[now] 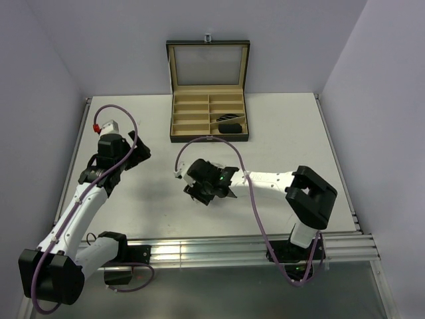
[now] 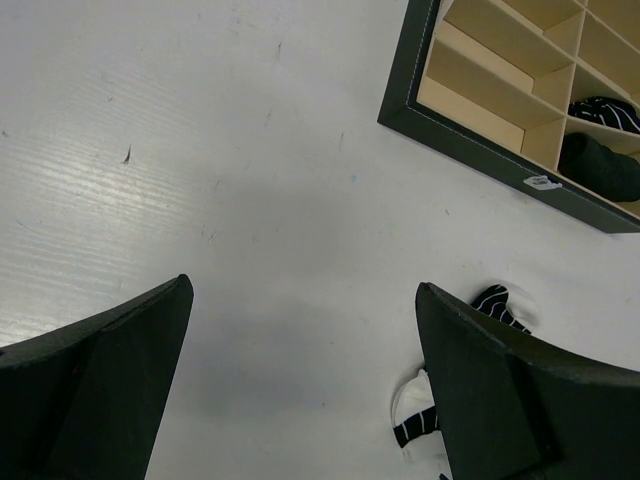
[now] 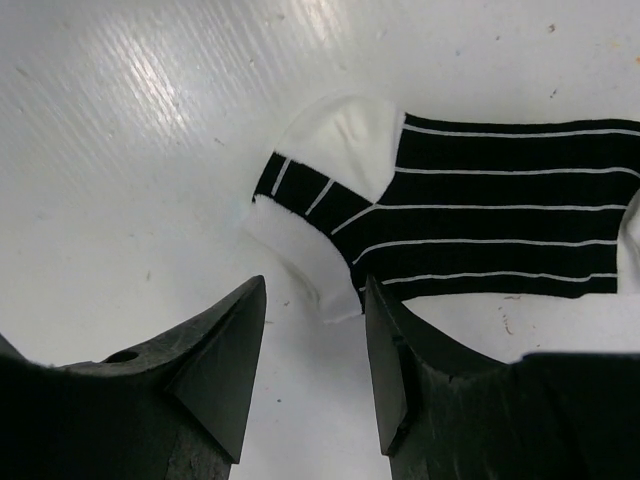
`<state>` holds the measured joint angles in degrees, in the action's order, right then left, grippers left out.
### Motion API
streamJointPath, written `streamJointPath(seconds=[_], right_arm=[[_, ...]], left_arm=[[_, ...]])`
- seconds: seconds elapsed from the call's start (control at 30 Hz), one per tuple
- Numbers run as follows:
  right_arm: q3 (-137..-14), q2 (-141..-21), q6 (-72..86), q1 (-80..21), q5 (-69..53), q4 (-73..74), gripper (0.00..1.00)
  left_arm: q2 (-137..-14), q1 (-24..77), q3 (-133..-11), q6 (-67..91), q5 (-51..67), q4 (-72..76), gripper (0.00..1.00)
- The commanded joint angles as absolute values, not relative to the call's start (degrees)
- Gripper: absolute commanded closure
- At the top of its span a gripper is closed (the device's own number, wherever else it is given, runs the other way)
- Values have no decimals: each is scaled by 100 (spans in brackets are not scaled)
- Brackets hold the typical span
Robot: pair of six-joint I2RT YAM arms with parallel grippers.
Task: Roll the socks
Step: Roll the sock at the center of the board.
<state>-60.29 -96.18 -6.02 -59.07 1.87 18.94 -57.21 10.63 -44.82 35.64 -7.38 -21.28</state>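
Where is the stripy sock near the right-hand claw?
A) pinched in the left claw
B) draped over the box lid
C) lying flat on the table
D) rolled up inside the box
C: the sock lies spread flat on the table, just ahead of the right gripper, which is open and holds nothing.

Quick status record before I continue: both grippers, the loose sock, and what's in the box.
striped sock: flat, unrolled, on the table
right gripper: open, poised at that sock's white cuff
left gripper: open, empty, over bare table
box: lid up; dark bundles in two neighbouring compartments, one striped
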Motion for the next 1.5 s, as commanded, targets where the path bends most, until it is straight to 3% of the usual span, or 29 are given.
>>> streamJointPath(seconds=[0.0, 0.6, 0.67, 0.73, 0.77, 0.87, 0.93, 1.1, 1.2, 1.47], right_arm=[[-6099, -9703, -1098, -6046, 272, 2004, 48], [-6249, -10467, -1477, -6267, 563, 1846, 49], [-6293, -10555, -1468, -6267, 554, 1854, 55], [-6372, -10678, -1433, -6275, 519, 1890, 67], [-6398, -10714, -1424, -6267, 527, 1890, 79], [-6434, -10749, -1310, -6258, 492, 1793, 95], [-6495, -10749, -1153, -6206, 309, 1714, 100], [-6618, -10723, -608, -5881, -482, 1574, 100], [-6522, -10653, -168, -5538, -1229, 1320, 100], [-6276, -10854, 1106, -4571, -3415, 555, 100]], left_arm=[[-5651, 1081, -4509, 3560, -765, -1986, 1], [-5669, 1072, -4456, 3560, -668, -1934, 0], [-5678, 1072, -4456, 3568, -650, -1934, 1], [-5687, 1072, -4447, 3577, -598, -1925, 1], [-5695, 1072, -4447, 3595, -580, -1916, 1], [-5730, 1072, -4447, 3621, -475, -1899, 1], [-5748, 1072, -4447, 3630, -361, -1863, 1], [-5766, 1090, -4307, 3910, 69, -1758, 3], [-5809, 1142, -4175, 4157, 378, -1731, 10], [-5862, 1959, -3780, 4860, 35, -1592, 12]])
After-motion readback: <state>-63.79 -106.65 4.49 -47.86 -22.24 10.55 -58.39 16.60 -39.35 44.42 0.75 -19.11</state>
